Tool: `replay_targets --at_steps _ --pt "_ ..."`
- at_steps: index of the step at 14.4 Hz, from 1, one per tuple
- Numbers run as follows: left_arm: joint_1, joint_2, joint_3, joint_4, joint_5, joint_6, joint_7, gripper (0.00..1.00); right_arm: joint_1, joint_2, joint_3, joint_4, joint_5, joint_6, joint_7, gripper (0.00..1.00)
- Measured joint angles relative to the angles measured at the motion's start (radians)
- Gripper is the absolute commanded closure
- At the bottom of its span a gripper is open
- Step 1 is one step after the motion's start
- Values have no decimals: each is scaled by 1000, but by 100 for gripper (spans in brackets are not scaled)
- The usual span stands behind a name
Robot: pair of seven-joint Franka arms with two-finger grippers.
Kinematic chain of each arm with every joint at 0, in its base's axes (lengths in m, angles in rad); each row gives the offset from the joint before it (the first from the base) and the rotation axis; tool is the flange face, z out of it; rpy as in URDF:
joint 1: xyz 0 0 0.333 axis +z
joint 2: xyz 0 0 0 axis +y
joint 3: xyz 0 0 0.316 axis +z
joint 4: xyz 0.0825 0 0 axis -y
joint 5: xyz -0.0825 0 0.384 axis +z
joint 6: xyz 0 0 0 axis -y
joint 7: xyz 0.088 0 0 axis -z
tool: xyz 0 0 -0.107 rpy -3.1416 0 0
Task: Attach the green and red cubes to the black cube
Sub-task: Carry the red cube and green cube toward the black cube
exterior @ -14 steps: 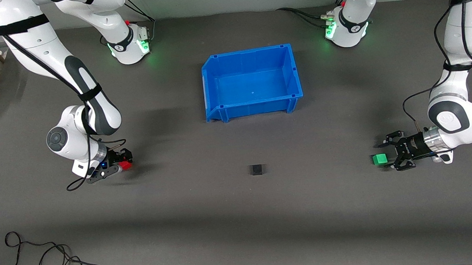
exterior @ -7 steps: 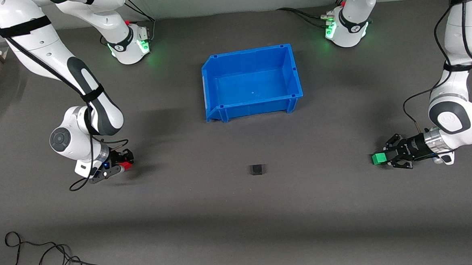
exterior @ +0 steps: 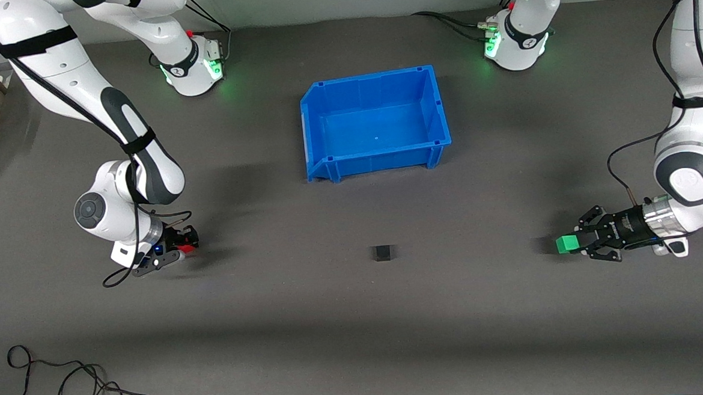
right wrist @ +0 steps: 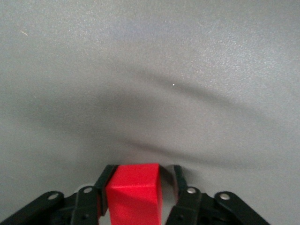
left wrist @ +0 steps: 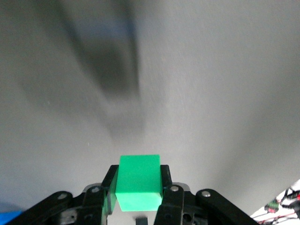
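Left gripper (exterior: 581,242) over the tabletop (exterior: 358,317) at the left arm's end, jaws clamped on the green cube (exterior: 565,244). In the left wrist view, green cube (left wrist: 139,182) pinched between the two fingers (left wrist: 165,183), one flat face to each pad, front half sticking out past the tips. Shadow on the tabletop beside the cube in the front view.

Right gripper (exterior: 187,246) over the tabletop at the right arm's end, jaws closing on the red cube (exterior: 188,249). In the right wrist view, red cube (right wrist: 134,193) still loose between the fingers (right wrist: 180,183), seated slightly skewed, one edge turned toward the camera. Only a sliver of red visible in the front view, mostly covered by the gripper.

Black cube (exterior: 382,253) alone on the tabletop, roughly midway between the two grippers, well apart from both. Nearer to the front camera than the blue bin (exterior: 323,108), not touching it.

Blue bin nothing inside, open side up, between the two arm bases and the black cube.

Loose black cable (exterior: 66,381) coiled on the tabletop near the front edge, toward the right arm's end.
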Motion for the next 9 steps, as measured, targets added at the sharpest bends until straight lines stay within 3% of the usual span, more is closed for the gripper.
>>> replay_targets --at_steps 2,3,5,6,9 --pt "-17 -4 -1 17 8 -25 -1 67 0 0 0 1 0 0 0 52" --pt "-33 -7 -2 17 9 -30 -1 67 0 0 0 1 0 0 0 60" --pt "-93 -10 -5 17 9 -30 -1 70 0 0 0 2 0 0 0 90" --pt "-133 -10 -7 17 9 -27 -2 70 0 0 0 3 0 0 1 100" --pt "-261 -10 -10 17 -22 24 -30 70 0 0 0 5 0 0 1 100"
